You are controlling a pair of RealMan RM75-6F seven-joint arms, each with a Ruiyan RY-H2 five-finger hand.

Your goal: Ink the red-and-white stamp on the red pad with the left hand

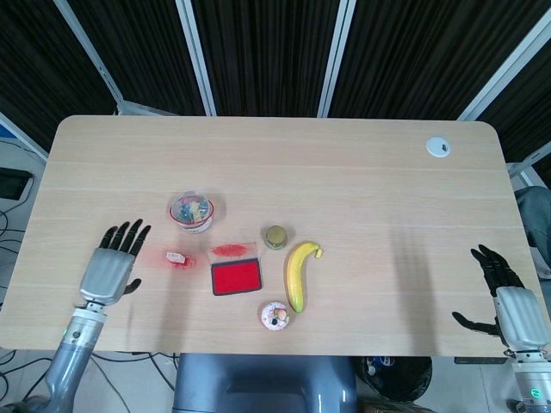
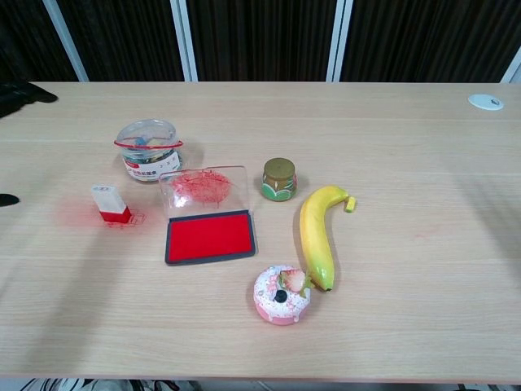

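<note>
While the stamp (image 2: 111, 204) is left standing upright on the table (image 2: 407, 147), just left of the red pad (image 2: 210, 235), nothing is held. The left hand (image 1: 110, 264) is spread wide, well apart from it. The right hand (image 1: 505, 297) is likewise kept open at the table's edge.

- Left hand (image 1: 110, 268): silver-grey back plate, black fingers, grey forearm with small green light.
- Right hand (image 1: 506, 301): same silver-grey plate, black fingers, pale wrist.

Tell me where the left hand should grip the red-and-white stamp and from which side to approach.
Grip the small red-and-white stamp by its white upper body, probably from the stamp's left: it stands upright on its red base, the open left hand lies on that side, and the open red ink pad sits on the opposite side.
</note>
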